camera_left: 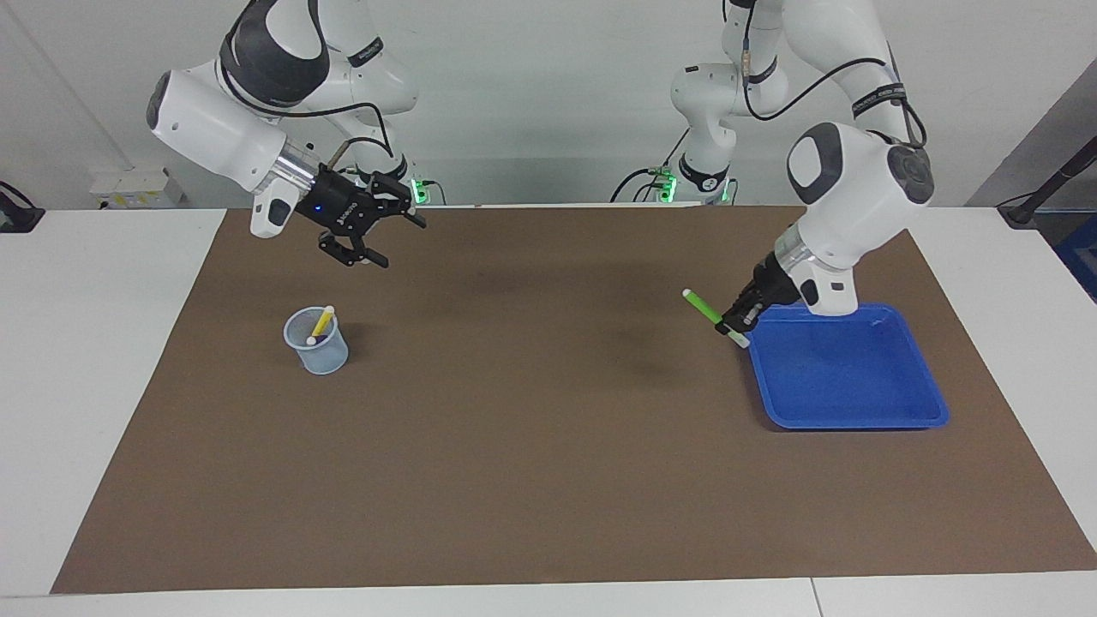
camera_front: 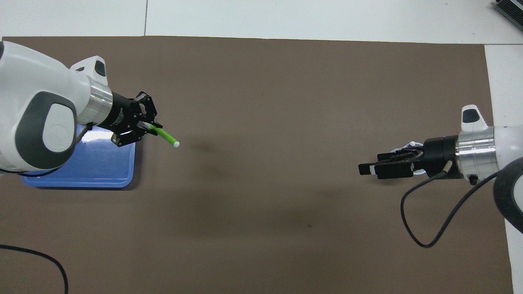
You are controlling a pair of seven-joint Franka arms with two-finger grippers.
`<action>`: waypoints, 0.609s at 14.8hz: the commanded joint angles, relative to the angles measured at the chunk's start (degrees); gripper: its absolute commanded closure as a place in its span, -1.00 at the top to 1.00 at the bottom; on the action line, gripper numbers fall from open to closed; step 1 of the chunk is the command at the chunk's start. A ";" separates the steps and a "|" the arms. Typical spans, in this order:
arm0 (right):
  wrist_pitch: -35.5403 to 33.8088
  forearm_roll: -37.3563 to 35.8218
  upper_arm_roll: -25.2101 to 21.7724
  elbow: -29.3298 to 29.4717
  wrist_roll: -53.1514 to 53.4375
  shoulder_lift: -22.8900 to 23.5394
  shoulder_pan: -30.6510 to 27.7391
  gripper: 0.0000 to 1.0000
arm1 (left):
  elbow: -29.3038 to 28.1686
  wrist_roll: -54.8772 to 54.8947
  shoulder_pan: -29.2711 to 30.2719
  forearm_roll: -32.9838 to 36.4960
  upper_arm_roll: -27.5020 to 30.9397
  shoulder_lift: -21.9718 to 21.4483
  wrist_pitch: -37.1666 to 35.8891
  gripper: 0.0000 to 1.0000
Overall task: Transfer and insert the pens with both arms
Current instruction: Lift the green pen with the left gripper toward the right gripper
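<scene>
Left pincer (camera_left: 734, 326): clamped on green pen (camera_left: 704, 307), gripped near one end; long part sticks out level toward the counter's middle. Up in the air over the blue tray's (camera_left: 857, 420) edge that faces the counter's middle. Reads as offered for a hand-over: free length leaves room for a 2nd grip.
Right pincer (camera_left: 367, 242): jaws wide, holding nothing. Hovers over the brown mat (camera_left: 548, 480), close to the clear cup (camera_left: 317, 353); points toward the mat's middle. Prob. waiting to receive.
Green pen: in left pincer, off the surface, pale tip leading.
Yellow pen (camera_left: 322, 322): stands tilted in the cup, leaning on the rim.
3rd pen: a pale cap tip (camera_left: 311, 340) shows inside the cup; colour can't tell.
Cup: toward right arm's end of counter, well in from the mat's edges.
Tray: toward left arm's end, near the mat's edge there; no pens in it.
Progress, est.: two pens in, green is last; transfer + insert not yet done.
Next needs: pincers meet mid-counter, right grips free end before left lets go.
Risk: slim pen may swivel in grip; cup light, could tip on insert.
</scene>
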 commanded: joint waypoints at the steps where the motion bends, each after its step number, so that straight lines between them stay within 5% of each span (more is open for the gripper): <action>1: -0.64 5.65 0.00 -2.11 -2.04 -2.02 1.09 1.00 | -0.50 -9.16 -4.11 -1.61 1.01 -1.20 1.54 -1.00; 9: 2.34 17.26 0.00 -3.51 -2.13 -2.37 6.38 1.00 | -0.76 -33.25 -13.69 -5.30 -0.13 -1.90 9.63 -1.00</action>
